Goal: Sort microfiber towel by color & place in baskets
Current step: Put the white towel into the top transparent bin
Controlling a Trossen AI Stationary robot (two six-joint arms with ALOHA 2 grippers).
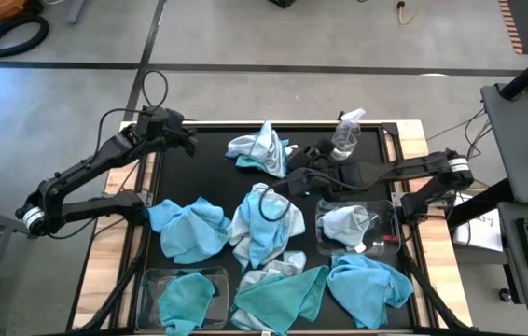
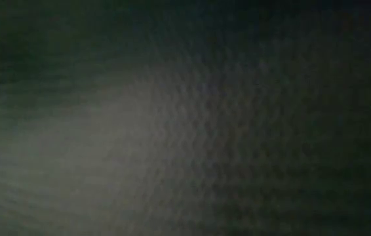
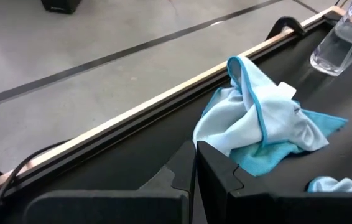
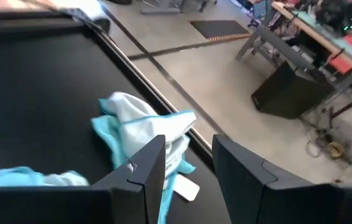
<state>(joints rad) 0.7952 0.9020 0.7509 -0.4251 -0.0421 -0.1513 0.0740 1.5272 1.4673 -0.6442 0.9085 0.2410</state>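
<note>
Right pincer (image 1: 287, 184) parted above towels; low view black.

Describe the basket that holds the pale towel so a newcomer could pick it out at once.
Start at the black table and find the clear spray bottle at its far edge. Nearer than it, on the right, sits a clear basket holding one pale towel; the other basket holds a teal one.

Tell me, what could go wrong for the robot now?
The right claw is open beside the spray bottle, so it might knock it over. The cloth it faces mixes pale and blue, so it might go in the wrong basket. The low camera shows only darkness.
</note>
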